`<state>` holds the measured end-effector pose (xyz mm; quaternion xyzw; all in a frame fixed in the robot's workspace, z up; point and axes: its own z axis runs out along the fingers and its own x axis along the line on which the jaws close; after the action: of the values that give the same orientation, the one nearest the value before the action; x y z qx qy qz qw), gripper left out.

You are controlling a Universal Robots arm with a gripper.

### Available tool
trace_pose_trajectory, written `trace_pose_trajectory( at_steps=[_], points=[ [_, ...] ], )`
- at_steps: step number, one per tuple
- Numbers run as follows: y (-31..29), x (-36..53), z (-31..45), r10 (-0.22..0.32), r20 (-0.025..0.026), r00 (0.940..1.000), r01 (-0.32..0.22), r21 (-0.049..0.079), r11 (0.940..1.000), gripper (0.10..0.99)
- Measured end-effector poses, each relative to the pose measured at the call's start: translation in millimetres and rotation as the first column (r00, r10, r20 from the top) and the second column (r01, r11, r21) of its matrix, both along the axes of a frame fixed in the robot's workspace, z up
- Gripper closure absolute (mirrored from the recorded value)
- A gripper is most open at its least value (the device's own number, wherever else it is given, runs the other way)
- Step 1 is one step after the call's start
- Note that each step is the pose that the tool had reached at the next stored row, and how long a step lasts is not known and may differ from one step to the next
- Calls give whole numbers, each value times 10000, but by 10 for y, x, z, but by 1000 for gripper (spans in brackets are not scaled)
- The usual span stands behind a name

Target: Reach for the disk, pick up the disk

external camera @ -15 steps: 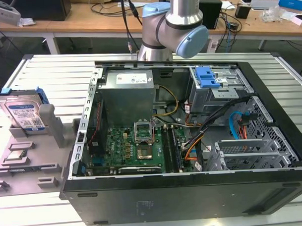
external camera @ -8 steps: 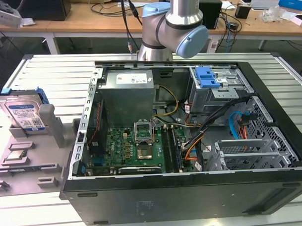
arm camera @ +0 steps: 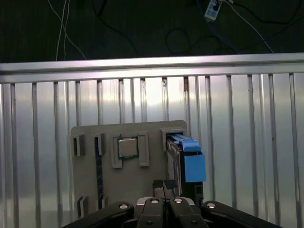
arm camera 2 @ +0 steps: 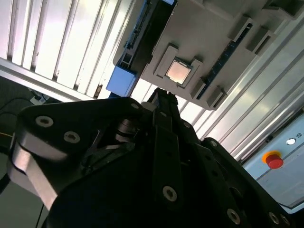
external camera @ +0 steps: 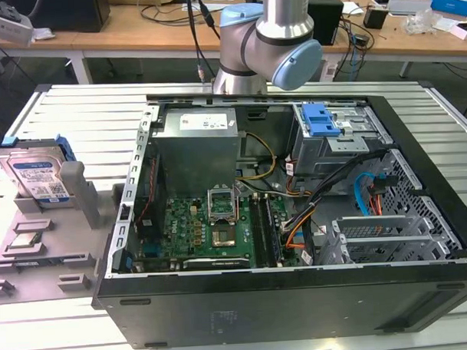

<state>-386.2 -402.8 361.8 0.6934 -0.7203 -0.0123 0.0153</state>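
Observation:
The disk (external camera: 34, 178) stands on edge, leaning in a slot of the grey holder (external camera: 67, 254) at the exterior view's left; it is silver with a blue-and-white label and blue side rails. In the first wrist view the disk (arm camera: 176, 151) appears edge-on with a blue rail end, and in the second wrist view its dark edge (arm camera 2: 142, 42) shows. My gripper (arm camera: 163, 184) hangs well above the holder (arm camera: 152, 173), apart from the disk, with its black fingertips (arm camera 2: 164, 97) pressed together and nothing between them.
A small square processor chip (arm camera: 127, 147) lies in the holder beside the disk. An open computer case (external camera: 296, 219) fills the middle of the ribbed metal table (external camera: 78, 119). The arm's base (external camera: 267, 43) stands behind it. A red stop button (arm camera 2: 274, 160) sits on a box.

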Motion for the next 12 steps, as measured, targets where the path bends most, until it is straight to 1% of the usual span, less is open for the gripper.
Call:
trace_pose_trajectory(
  at_steps=[4, 5, 7, 10, 12],
  points=[
    [0, 0, 0, 0, 0, 10000, 0, -2, 10000, 729],
    [0, 0, 0, 0, 0, 10000, 0, -2, 10000, 729],
    [0, 0, 0, 0, 0, 10000, 0, -4, 10000, 604],
    [17, 0, 0, -3, 1, 10000, 3, -5, 10000, 604],
    [57, 0, 0, -1, 0, 10000, 1, -7, 10000, 604]
  ],
)
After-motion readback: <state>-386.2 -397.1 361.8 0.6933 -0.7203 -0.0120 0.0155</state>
